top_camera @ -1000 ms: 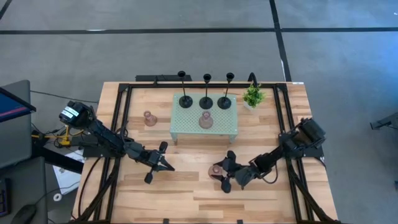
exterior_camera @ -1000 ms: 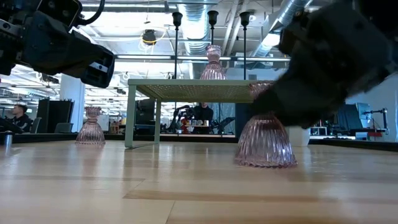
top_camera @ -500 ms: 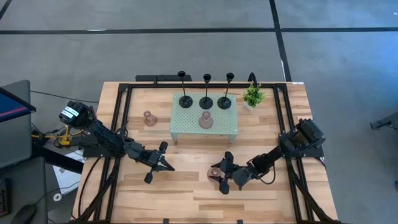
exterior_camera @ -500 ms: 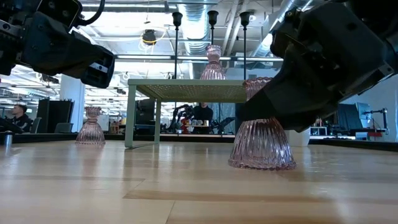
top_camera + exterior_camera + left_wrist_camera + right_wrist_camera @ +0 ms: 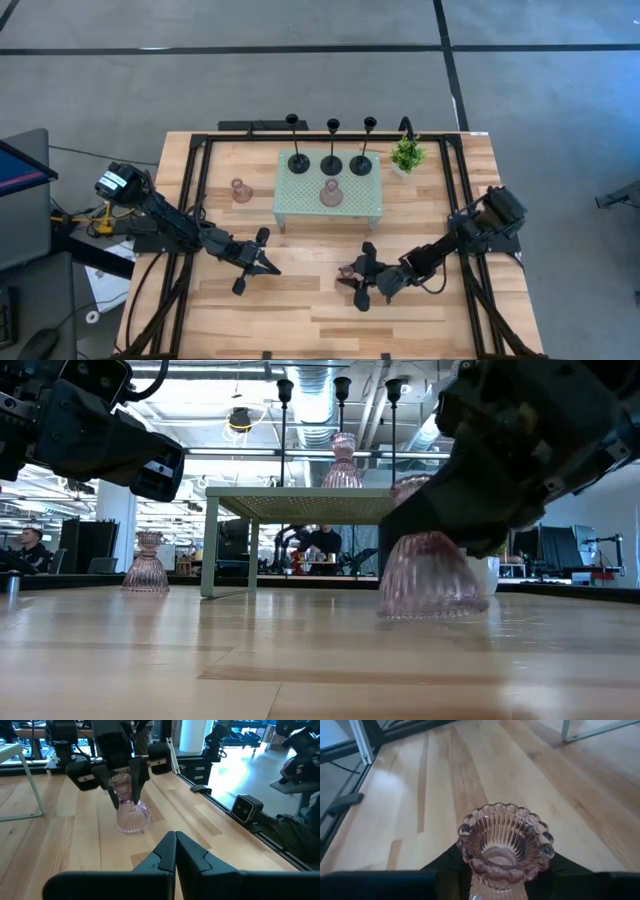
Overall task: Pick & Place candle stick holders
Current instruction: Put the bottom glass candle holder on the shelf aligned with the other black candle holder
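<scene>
A squat pink glass candle stick holder (image 5: pixel 349 272) stands near the table's front middle, and my right gripper (image 5: pixel 360 276) is shut on it. It also shows in the low view (image 5: pixel 428 573) and in the left wrist view (image 5: pixel 131 812). My left gripper (image 5: pixel 270 266) hovers shut to its left, touching nothing. On the pale green tray (image 5: pixel 368 205) stand three black candle stick holders (image 5: pixel 331 163) and one pink one (image 5: pixel 331 193). Another pink one (image 5: pixel 240 190) rests on its base left of the tray. My right gripper pinches the pink holder's narrow neck (image 5: pixel 123 801), just under its beaded rim (image 5: pixel 502 837), between its two fingers (image 5: pixel 136 776). The fingers slant down from the table's right side. The holder stays upright; whether its base (image 5: pixel 428 610) touches the table, I cannot tell.
A small green potted plant (image 5: pixel 406 155) stands right of the tray. Black frame rails (image 5: pixel 190 200) run along the table's left, right and far sides. Bare wood (image 5: pixel 300 310) lies in front of both grippers.
My right gripper has closed in around the pink holder and shut on its neck. In the low view the holder's base now shows a little higher and blurred. My left gripper has kept still.
</scene>
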Motion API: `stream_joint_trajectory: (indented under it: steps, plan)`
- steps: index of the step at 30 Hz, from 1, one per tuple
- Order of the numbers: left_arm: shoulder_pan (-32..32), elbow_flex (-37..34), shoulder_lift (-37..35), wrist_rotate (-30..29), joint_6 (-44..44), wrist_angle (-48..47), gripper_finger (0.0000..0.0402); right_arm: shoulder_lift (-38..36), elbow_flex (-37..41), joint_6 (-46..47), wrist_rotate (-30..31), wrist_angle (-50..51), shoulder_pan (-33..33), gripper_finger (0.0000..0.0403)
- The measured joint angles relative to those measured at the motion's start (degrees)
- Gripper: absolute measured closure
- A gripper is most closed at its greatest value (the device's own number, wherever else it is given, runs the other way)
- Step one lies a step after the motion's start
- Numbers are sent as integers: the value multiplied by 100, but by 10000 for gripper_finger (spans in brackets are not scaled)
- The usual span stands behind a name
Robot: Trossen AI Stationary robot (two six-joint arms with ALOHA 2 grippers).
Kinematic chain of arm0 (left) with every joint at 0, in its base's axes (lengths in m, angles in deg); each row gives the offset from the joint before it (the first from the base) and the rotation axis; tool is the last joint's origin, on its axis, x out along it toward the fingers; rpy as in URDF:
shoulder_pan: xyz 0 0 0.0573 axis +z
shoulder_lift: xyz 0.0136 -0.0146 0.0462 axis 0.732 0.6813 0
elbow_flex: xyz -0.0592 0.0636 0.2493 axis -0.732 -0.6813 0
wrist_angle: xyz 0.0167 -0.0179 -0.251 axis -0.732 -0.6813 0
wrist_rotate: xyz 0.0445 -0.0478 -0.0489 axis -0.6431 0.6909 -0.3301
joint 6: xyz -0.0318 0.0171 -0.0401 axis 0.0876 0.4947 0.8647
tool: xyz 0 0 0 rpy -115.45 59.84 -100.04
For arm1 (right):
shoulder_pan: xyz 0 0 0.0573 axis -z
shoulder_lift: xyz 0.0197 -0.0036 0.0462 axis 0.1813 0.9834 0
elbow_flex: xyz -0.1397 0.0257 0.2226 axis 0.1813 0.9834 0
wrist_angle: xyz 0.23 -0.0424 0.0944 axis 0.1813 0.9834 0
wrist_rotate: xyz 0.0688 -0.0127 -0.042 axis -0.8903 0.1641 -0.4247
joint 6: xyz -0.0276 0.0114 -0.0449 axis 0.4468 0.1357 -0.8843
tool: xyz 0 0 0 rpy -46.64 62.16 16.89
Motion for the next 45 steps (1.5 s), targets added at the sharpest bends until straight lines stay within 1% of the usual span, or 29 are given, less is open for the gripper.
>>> stream_joint_trajectory:
  steps: [4,10,19,27,31,35,42,45]
  plan:
    - [0,0,0,0,0,-7,397,-448,-4,-2,48,382,-1,281]
    - [0,0,0,0,0,-6,397,-1209,-4,-22,70,918,127,287]
    - [0,0,0,0,0,-7,397,-2351,-4,-32,90,1759,722,283]
    - [-1,-2,0,0,0,-7,397,-3151,-4,-202,90,2290,1213,287]
    - [-1,0,0,-2,0,-7,397,-3418,-4,-385,90,2340,1473,282]
    - [-1,-2,0,0,0,-9,397,-3621,-4,-570,92,2520,1802,288]
    - [0,-2,0,-2,0,-9,397,-3586,-7,-747,140,2672,2386,281]
    - [-1,-2,0,-1,0,-14,397,-3551,-4,-797,139,2843,2573,284]
